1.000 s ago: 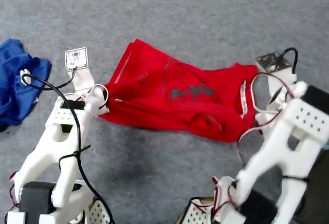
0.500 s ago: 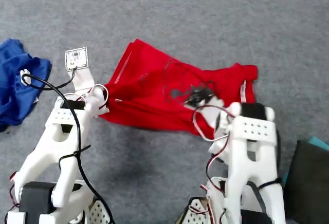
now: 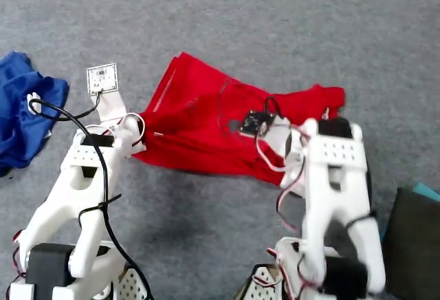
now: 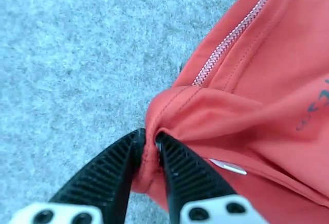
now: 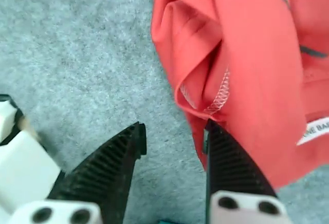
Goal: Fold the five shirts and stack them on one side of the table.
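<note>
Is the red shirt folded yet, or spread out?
Spread, not folded: the red shirt lies rumpled, left gripper pinching one corner, right gripper open at its edge.

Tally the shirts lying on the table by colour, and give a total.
red shirt: 1
blue shirt: 1
Total: 2 shirts that can be told as such. A dark thing at the table's right edge may be cloth, but what it is cannot be told.

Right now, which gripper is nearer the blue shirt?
Left. The left gripper holds the red shirt by the edge facing the blue shirt; the right gripper sits open at the red shirt's far side.
</note>
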`<state>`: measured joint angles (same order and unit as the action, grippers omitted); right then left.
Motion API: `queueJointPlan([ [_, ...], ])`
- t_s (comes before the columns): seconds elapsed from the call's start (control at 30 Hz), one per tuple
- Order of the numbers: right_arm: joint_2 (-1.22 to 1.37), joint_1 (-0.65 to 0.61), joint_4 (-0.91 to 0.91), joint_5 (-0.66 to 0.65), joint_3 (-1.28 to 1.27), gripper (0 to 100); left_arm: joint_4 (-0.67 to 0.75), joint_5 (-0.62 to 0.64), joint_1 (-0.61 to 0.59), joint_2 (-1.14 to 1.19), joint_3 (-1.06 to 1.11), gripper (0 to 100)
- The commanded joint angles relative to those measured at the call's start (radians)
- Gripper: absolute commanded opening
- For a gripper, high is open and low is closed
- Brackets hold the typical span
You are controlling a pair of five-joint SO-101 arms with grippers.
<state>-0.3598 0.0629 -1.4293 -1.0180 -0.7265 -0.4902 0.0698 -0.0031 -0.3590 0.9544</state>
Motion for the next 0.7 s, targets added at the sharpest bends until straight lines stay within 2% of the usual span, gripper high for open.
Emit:
queueJointPlan([
  [0.0,0.113,0.007,-0.054,0.012,0.147,19.8,0.032,0.003,-0.012,-0.007,0.002,2],
  [0.17,0.15,0.001,-0.107,0.018,0.243,19.8,0.032,0.003,-0.012,-0.007,0.002,2],
  [0.5,0.159,-0.038,-0.104,0.044,0.196,19.4,0.032,0.003,-0.012,-0.007,0.002,2],
  [0.67,0.159,-0.081,-0.071,0.094,0.15,8.0,0.032,0.003,-0.012,-0.007,0.002,2],
])
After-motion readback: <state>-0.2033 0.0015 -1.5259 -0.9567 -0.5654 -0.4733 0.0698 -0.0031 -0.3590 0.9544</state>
